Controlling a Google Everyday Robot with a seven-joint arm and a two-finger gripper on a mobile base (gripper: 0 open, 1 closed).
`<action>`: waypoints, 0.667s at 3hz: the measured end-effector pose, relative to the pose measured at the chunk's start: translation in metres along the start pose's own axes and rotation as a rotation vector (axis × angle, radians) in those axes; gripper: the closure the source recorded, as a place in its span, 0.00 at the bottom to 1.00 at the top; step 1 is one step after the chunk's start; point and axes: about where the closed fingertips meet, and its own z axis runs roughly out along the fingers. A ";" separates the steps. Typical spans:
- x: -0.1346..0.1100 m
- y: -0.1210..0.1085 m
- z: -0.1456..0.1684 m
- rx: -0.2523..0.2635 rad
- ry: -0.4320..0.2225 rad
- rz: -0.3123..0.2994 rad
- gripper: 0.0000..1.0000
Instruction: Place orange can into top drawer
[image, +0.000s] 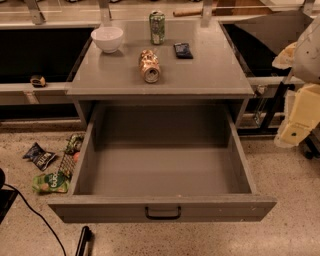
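- The small orange-gold drink can (149, 66) lay on its side on the grey surface (215, 75), not yet grasped.
- The wide grey top drawer (162, 212) stood open below.
- The hand (298, 117) hung at the right edge, well apart from the can; it was spread open. The next move called for reaching to the can.

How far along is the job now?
Done: the top drawer stands pulled open and is empty. In hand: nothing; the open gripper shows at the right edge. Left: the orange can lies on its side on the cabinet top; pick it, place it inside.
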 end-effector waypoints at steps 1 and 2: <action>0.000 0.000 0.000 0.000 0.000 0.000 0.00; -0.025 -0.036 0.006 0.017 -0.041 0.038 0.00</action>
